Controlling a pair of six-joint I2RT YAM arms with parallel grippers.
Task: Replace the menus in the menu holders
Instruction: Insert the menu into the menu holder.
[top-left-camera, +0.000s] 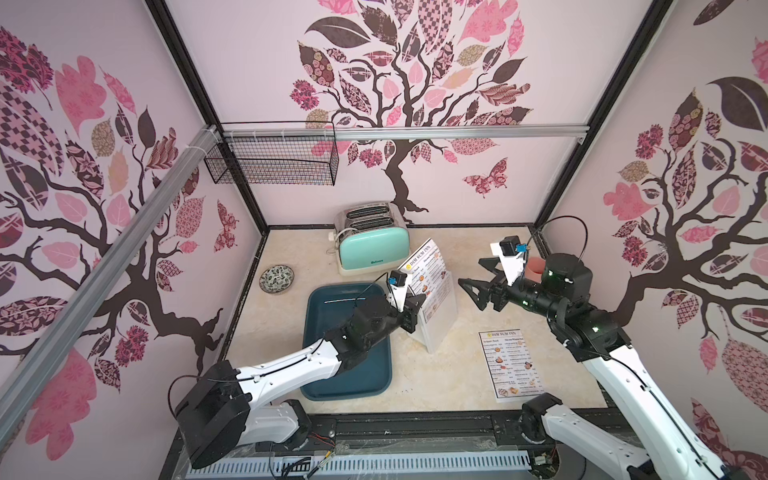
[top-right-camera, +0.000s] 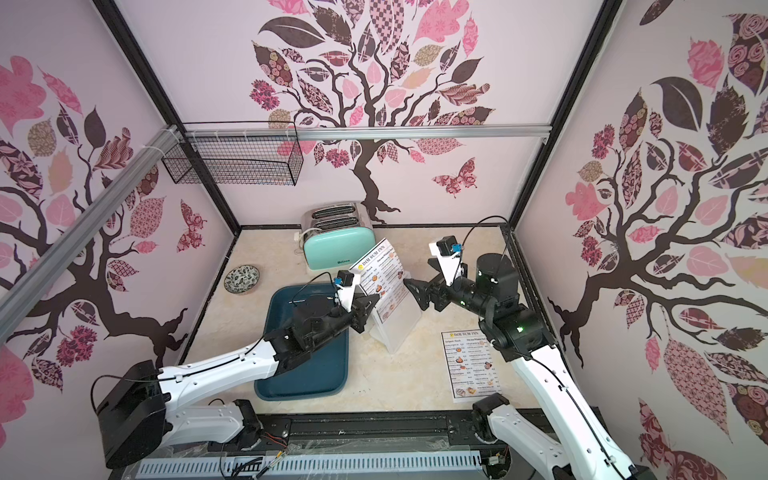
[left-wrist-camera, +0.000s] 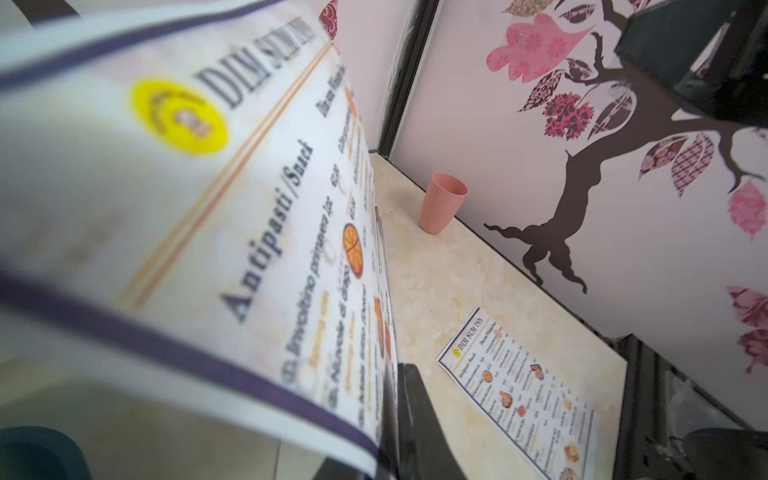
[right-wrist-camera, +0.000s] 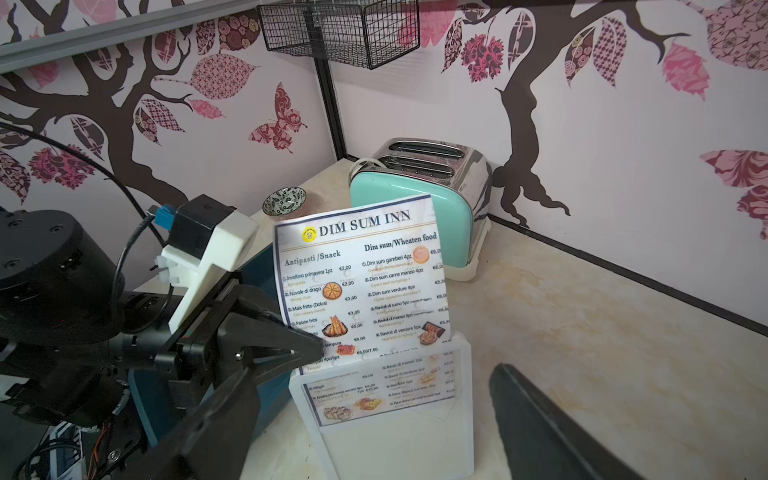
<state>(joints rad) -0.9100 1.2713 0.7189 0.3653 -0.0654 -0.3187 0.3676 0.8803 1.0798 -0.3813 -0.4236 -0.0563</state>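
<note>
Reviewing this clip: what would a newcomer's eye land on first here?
The menu sticking half out of the holder in the middle, with the left gripper at its edge. Next, a second menu lying flat at the front, and the mint toaster at the back.

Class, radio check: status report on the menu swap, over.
Status: left tool pinching raised menu at its edge, halfway out of holder; right tool open, alongside. On table, spare menu flat; nothing blocking.
</note>
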